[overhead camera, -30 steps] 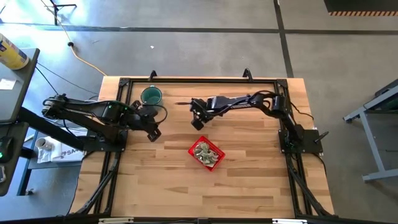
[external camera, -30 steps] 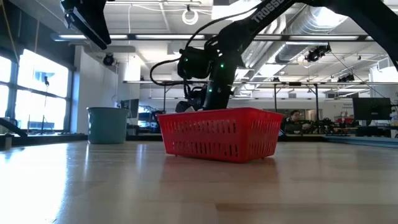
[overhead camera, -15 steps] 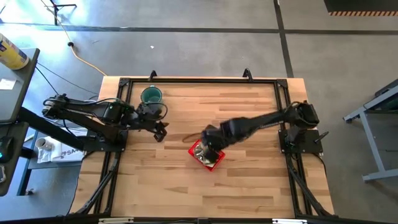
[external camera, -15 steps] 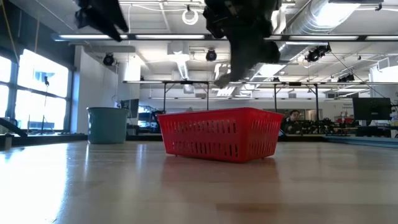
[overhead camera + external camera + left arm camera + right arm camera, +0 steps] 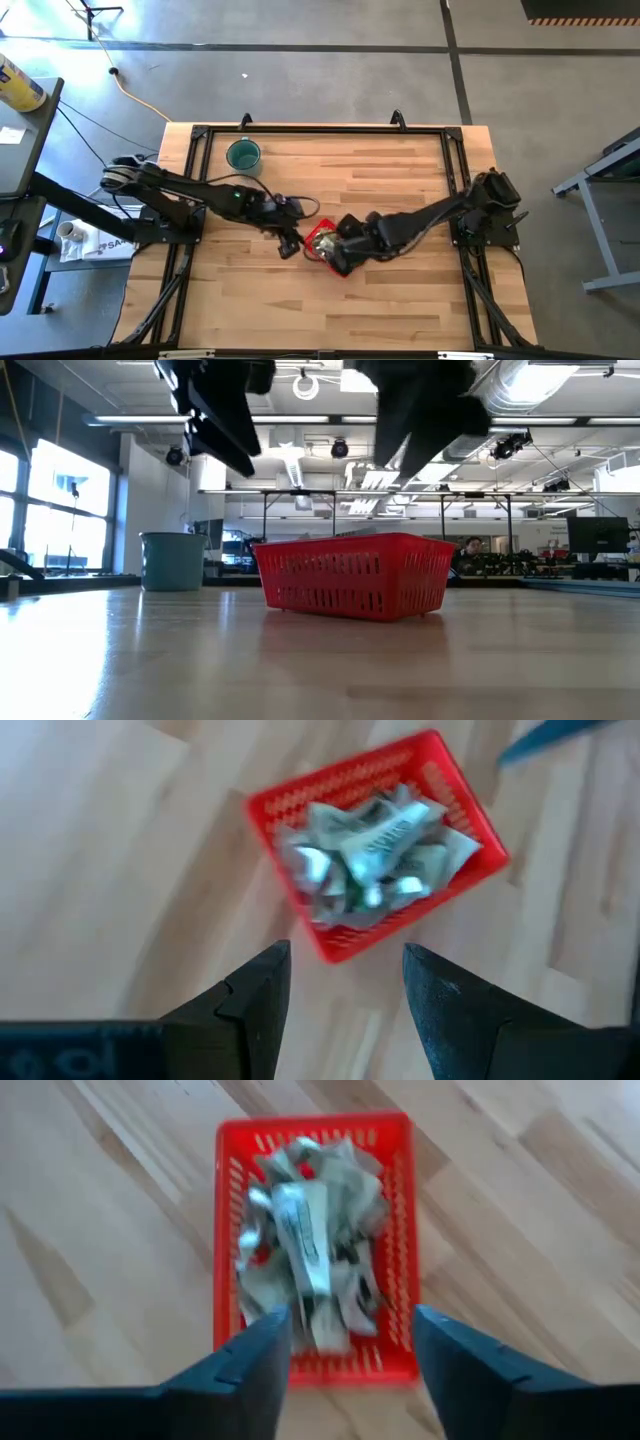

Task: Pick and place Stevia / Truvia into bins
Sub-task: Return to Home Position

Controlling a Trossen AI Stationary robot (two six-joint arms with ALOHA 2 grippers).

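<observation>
Judging by sachets [image 5: 300, 1230] heaped in the basket [image 5: 312, 1122], retreat home is called for: left end effector [image 5: 345, 948], at its 9 o'clock, and right end effector [image 5: 350, 1315], overhead, are held wide, empty.

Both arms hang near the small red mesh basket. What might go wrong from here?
1. The left gripper and the right gripper, both open and empty, hang close together above the small red mesh basket. If they pull back together, they might clip each other.
2. The pale green paper sachets lie in a loose heap in the basket, so a knock from either arm could spill some.
</observation>
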